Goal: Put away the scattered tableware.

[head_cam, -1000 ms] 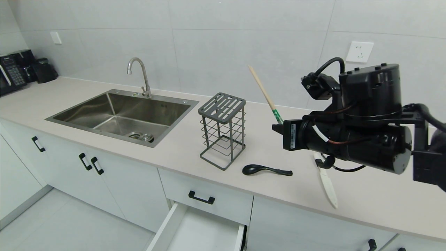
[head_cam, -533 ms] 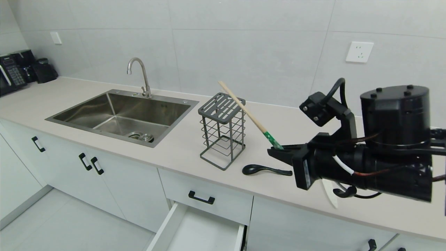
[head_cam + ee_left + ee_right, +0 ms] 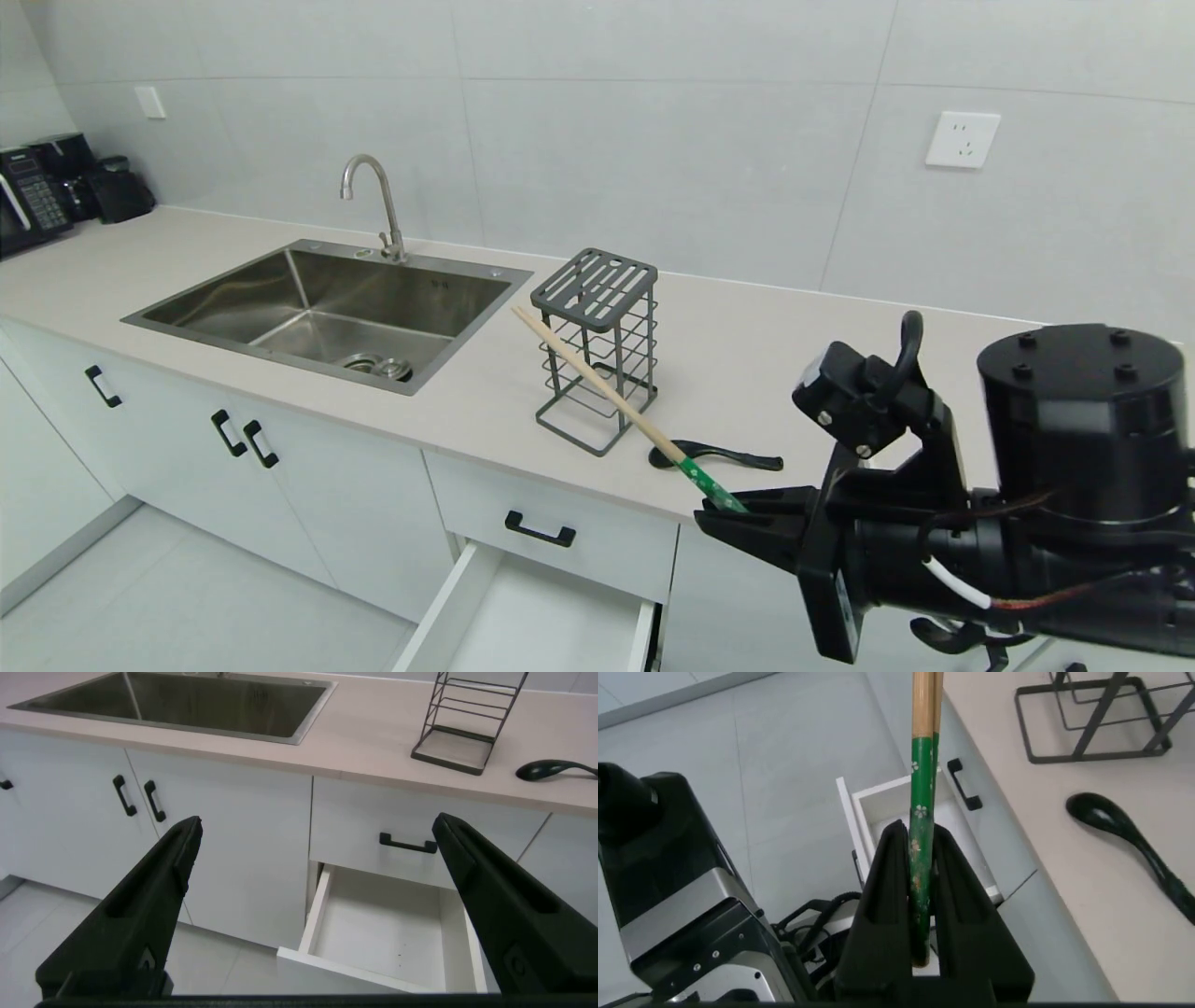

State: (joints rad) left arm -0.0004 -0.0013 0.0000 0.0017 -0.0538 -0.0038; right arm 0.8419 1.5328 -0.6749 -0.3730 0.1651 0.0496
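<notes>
My right gripper (image 3: 724, 513) sits in the lower right of the head view, out past the counter's (image 3: 803, 355) front edge. Its two fingers are pinched tight on the green end of the chopsticks (image 3: 607, 392). I think I hold them by the end so the long wooden part sticks out free and can go in first. The wooden end slants up and left, and crosses in front of the wire rack (image 3: 597, 345) near the middle of the picture. The open drawer (image 3: 523, 616) is at the bottom middle, below and to the left of my right gripper. I guess it is pulled out so things can go inside.

The black spoon (image 3: 714, 455) lies on the counter just right of the rack. It is not put away yet.

My left gripper (image 3: 318, 826) has its fingers spread wide, with nothing between them. It hangs in front of the cupboards and looks into the drawer (image 3: 383, 924).

The head view shows how long the chopsticks are and which way they lean. The right wrist view shows the pinch up close: the chopsticks (image 3: 924, 728) run straight down the middle of the right gripper (image 3: 918, 845), with the drawer (image 3: 887, 812) beyond them. The left wrist view shows the bare white floor of the drawer.
</notes>
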